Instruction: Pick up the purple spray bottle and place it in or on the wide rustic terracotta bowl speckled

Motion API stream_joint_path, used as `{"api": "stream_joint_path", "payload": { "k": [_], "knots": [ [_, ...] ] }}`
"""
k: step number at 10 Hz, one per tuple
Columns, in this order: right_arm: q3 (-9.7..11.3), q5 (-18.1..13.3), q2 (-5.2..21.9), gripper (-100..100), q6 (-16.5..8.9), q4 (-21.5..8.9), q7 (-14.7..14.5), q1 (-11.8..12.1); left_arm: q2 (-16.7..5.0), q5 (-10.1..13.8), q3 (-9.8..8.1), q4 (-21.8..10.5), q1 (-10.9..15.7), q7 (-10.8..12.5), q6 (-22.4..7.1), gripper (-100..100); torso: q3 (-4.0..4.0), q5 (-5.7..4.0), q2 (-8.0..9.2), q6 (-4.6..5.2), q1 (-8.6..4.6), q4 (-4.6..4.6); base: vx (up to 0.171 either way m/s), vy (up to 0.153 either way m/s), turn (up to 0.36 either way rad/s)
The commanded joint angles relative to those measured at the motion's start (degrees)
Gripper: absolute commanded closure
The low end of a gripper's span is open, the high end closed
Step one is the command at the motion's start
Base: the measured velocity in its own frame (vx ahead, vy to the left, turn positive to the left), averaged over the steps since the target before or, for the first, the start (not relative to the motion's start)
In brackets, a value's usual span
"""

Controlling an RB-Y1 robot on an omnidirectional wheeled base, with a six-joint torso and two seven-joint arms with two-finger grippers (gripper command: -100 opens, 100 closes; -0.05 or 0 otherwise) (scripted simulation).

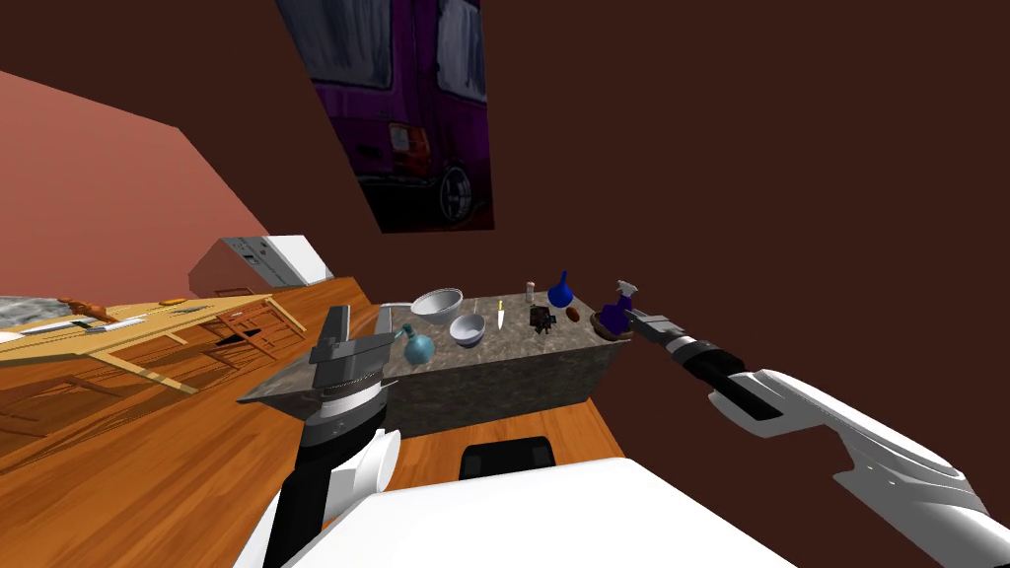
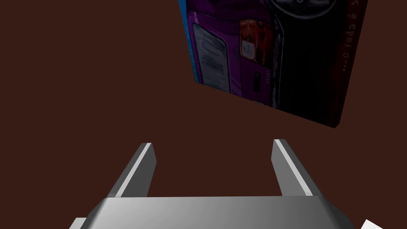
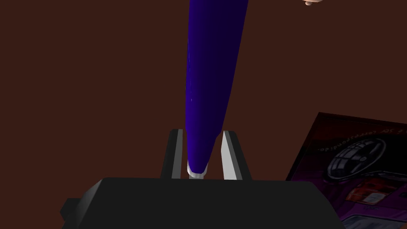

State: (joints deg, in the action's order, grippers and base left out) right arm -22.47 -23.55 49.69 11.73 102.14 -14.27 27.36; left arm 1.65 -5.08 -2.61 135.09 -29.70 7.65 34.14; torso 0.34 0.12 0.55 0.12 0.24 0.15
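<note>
A: Right tool [image 3: 202, 132] is clamping the neck of the slim purple spray bottle [image 3: 210, 79], 1 o'clock, at the dark-brown bowl [image 1: 601, 329].
B: Probably light, stiff, slick; neck grip is suiting it. Left tool [image 2: 212, 145] is gaping.

Speckled counter [image 1: 513, 380]: white bowls [image 1: 437, 303], knife [image 1: 501, 314], blue vase [image 1: 560, 292]

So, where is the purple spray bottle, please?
Head view: the spray bottle is at the counter's right end, in the right claw, at the bowl.
</note>
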Motion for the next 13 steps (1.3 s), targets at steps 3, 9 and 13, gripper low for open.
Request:
{"api": "stream_joint_path", "payload": {
  "k": [3,9,13],
  "knots": [
    [-2.3,1.07,4.04,100,-1.73,3.61,2.48,2.86,-0.01,0.0,0.0,0.0,-0.01,0.0,0.0,0,-0.13,-0.03,-0.24,-0.03,-0.21,-0.05,-0.03,-0.068,-0.009],
    [-3.62,2.61,8.52,100,-3.71,6.97,6.13,9.93,-0.01,0.0,-0.01,0.0,-0.02,0.0,0.0,0,-0.57,-0.16,-0.93,-0.18,-0.38,-0.26,0.073,-0.102,0.048],
    [-3.97,3.51,10.6,100,-4.79,8.31,8.17,14.2,-0.01,0.0,-0.01,0.0,-0.02,0.0,0.0,0,-0.6,-0.16,-1.0,-0.19,-0.38,-0.26,0.089,-0.079,0.051]
  ]
}}
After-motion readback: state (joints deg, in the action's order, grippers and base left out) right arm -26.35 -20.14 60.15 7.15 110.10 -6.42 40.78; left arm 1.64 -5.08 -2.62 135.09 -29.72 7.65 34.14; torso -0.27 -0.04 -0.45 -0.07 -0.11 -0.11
